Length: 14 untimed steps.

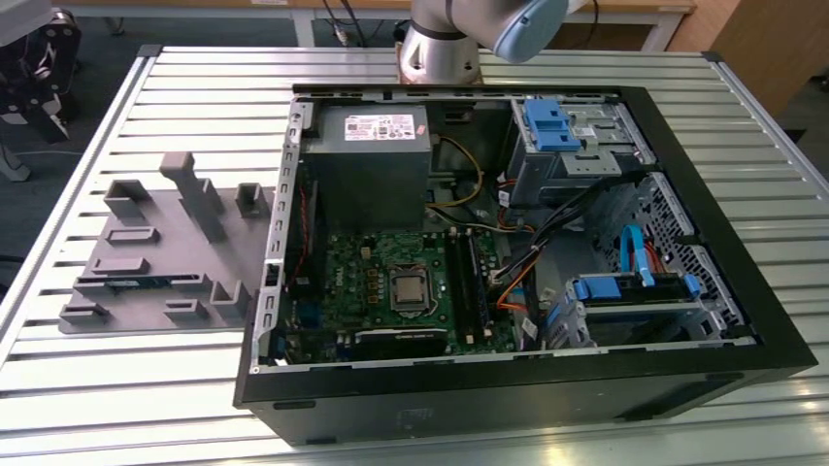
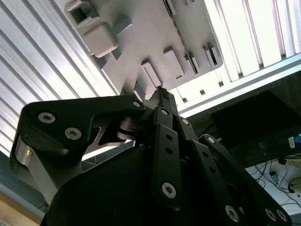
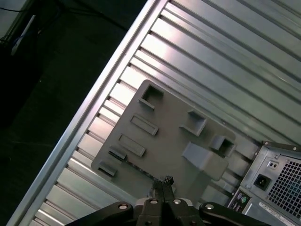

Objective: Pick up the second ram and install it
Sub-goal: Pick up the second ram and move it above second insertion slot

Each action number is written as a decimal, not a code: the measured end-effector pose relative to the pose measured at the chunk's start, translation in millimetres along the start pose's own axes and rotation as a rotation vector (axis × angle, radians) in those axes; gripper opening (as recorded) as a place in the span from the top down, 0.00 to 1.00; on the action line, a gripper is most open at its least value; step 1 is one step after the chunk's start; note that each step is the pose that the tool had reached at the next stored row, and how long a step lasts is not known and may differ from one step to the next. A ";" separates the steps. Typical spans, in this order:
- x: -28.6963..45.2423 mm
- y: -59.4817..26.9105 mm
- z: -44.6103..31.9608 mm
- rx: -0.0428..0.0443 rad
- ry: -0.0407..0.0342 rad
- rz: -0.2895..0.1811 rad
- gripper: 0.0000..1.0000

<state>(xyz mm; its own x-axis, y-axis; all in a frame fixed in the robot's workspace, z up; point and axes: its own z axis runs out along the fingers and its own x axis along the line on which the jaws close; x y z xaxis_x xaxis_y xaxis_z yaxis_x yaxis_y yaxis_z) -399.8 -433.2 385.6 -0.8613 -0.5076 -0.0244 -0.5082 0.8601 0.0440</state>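
exterior view: open computer case (image 1: 518, 262) lies on a slatted metal table (image 1: 169, 107), green motherboard (image 1: 388, 282) inside it. grey holder tray (image 1: 169, 243) sits on the table at the exterior view's left, just beside the case. second ram (image 1: 130, 282) stands on edge in a long slot of the tray, towards the lower left of the frame. arm (image 1: 441, 49) rises behind the case, at the top of the frame.

second wrist view: gripper (image 2: 162, 92) has its jaws closed, tips meeting, nothing between them. tray lies beyond the tips.

first wrist view: gripper (image 3: 164, 181) jaws pressed together, empty, seen over the tray. ram (image 3: 134, 165) is seated in its slot, one end near the tips, not held.
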 end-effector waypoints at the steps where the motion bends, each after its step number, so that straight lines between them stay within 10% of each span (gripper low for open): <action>1: 0.0 0.0 0.0 -0.0001 0.0001 -0.004 0.89; 14: 0.1 -0.3 0.0 -0.0012 0.0022 -0.051 0.89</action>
<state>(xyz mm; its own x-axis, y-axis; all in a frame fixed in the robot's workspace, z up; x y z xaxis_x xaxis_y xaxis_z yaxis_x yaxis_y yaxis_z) -399.7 -433.5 385.6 -0.8345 -0.5505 -0.0244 -0.5510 0.8333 0.0440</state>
